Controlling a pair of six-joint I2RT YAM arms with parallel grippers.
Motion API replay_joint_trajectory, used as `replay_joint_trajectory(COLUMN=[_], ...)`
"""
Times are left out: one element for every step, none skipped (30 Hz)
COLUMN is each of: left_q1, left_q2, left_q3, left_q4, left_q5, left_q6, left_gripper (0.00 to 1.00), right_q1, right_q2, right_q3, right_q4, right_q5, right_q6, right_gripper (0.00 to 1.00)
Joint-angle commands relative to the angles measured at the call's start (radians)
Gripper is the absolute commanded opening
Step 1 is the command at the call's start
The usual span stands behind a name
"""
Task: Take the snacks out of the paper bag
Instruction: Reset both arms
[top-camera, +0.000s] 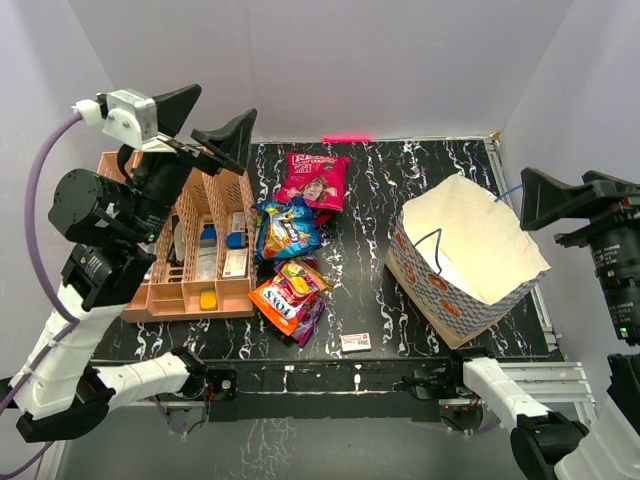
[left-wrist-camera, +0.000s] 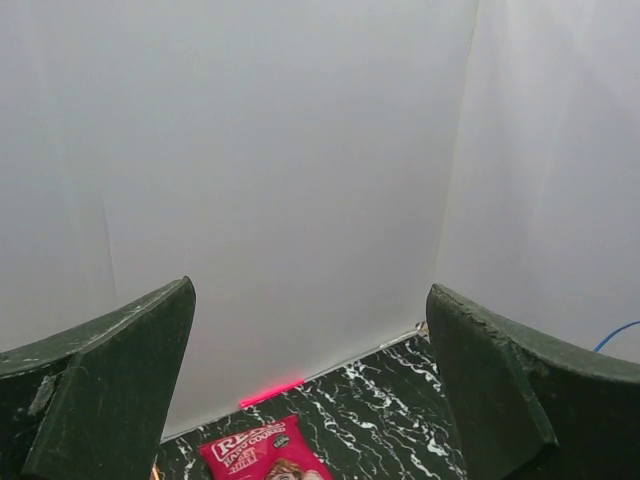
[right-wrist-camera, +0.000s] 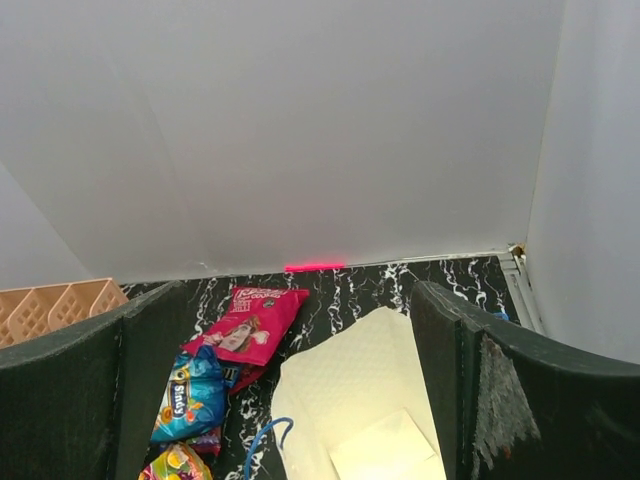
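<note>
The paper bag (top-camera: 468, 258) stands upright at the table's right, its mouth up toward the camera, the cream inside (right-wrist-camera: 380, 400) bare of packets. Snacks lie in a loose row left of it: a magenta packet (top-camera: 314, 180) (right-wrist-camera: 248, 322) (left-wrist-camera: 262, 452) at the back, a blue one (top-camera: 287, 229) (right-wrist-camera: 190, 392), then an orange one (top-camera: 281, 304) and a yellow one (top-camera: 303, 275) over a purple one. My left gripper (top-camera: 208, 118) hangs open high over the rack, its fingers (left-wrist-camera: 110, 380) wide apart. My right gripper (top-camera: 565, 205) stands open just right of the bag, holding nothing.
A peach-orange divider rack (top-camera: 190, 260) with small items stands at the left, its corner (right-wrist-camera: 55, 305) in the right wrist view. A small white flat box (top-camera: 355, 343) lies near the front edge. A pink strip (top-camera: 346, 138) marks the back edge by the white wall.
</note>
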Motion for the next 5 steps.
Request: replay_joint_trajectory(left_q1=[0.000,0.000,0.000,0.000,0.000], left_q2=[0.021,0.025,0.024,0.021,0.013], left_q3=[0.040,0.042,0.040,0.031,0.017], left_q4=[0.040,0.036,0.039,0.043,0.055], left_q5=[0.000,0.001,-0.003,-0.006,-0.012], left_q6=[0.066,0.085,0.095,0.096,0.098], left_gripper=[0.98,0.99,0.98,0.98,0.99], right_q1=[0.000,0.001,0.000,0.000,0.000], right_q2=[0.024,0.015,0.006,0.004,0.010], right_q3=[0.029,0.009,-0.005,-0.010,0.001], right_q4=[0.043,0.055,0.076,0.082,0.075], right_q5=[0.040,0.018,0.021,0.029,0.037], right_q6=[0.002,-0.017,-0.020,-0.014,-0.010], right_gripper=[0.98,0.98,0.98,0.98,0.98])
